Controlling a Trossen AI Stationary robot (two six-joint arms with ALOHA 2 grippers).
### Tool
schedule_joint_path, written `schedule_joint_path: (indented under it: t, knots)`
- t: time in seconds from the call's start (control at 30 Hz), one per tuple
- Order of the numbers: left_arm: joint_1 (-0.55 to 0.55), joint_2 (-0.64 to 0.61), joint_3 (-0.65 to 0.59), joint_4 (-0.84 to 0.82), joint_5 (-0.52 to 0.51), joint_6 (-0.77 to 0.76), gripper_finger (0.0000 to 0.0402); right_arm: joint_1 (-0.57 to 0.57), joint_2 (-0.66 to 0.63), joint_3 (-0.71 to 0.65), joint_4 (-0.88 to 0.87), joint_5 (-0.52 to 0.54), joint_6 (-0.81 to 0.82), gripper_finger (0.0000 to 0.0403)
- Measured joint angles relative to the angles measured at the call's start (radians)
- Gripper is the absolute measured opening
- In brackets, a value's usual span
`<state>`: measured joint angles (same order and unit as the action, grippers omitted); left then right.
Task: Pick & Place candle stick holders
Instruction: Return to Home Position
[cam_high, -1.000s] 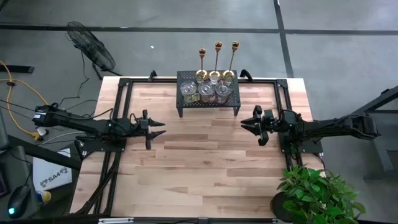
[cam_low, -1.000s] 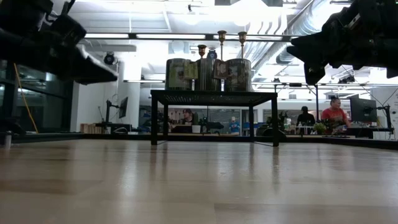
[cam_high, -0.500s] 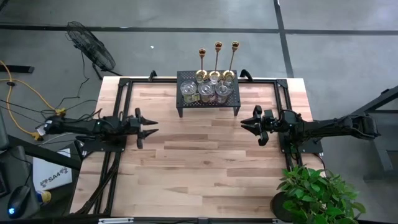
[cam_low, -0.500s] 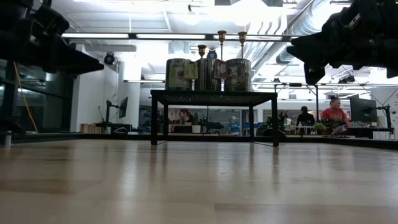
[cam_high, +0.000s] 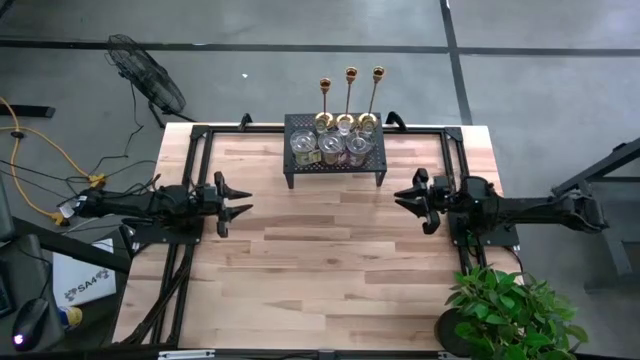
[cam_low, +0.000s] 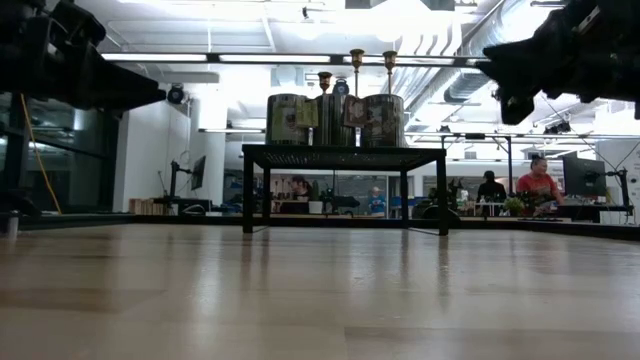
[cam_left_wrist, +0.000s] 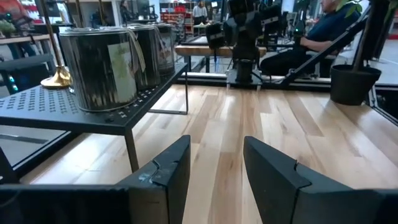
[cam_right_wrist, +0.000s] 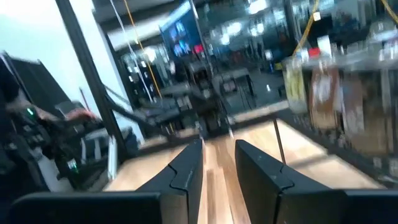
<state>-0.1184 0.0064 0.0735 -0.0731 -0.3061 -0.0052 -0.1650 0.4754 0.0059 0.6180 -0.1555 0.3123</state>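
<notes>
Three tall gold candle stick holders (cam_high: 351, 95) stand by their round bases on the far edge of a black mesh stand (cam_high: 372, 165) at the table's far middle. In front of them, on the same stand, sit short glass holders (cam_high: 330, 150), which look like dark, shiny labelled cans in the left wrist view. My left gripper (cam_high: 243, 200) hovers open at the table's left side, pointing level toward the right. My right gripper (cam_high: 401, 197) hovers at the right side facing it, with a narrow gap between its fingers (cam_right_wrist: 186, 168). Neither holds anything.
A black metal frame (cam_high: 200, 135) runs along the table's left, far and right edges. A potted plant (cam_high: 510, 310) stands at the near right corner. A fan (cam_high: 150, 85) and cables lie on the floor beyond the left side. Bare wood (cam_high: 330, 260) lies between the arms.
My left gripper has drawn back toward the table's left edge, staying level and open. My right gripper has pulled back slightly toward the right edge and risen a little. The holders and the stand have not moved.
</notes>
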Motion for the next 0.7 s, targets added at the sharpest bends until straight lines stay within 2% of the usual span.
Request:
schedule_joint_path:
  t: [0.4,0.7]
  knots:
    - [0.000,0.000,0.000,-0.005,-0.003,0.000,0.0145,0.001,-0.263,0.000,-0.046,-0.003,0.000,0.0087]
    - [0.000,0.000,0.000,-0.005,-0.003,0.000,0.0145,0.001,-0.380,0.000,-0.046,-0.003,0.000,0.0087]
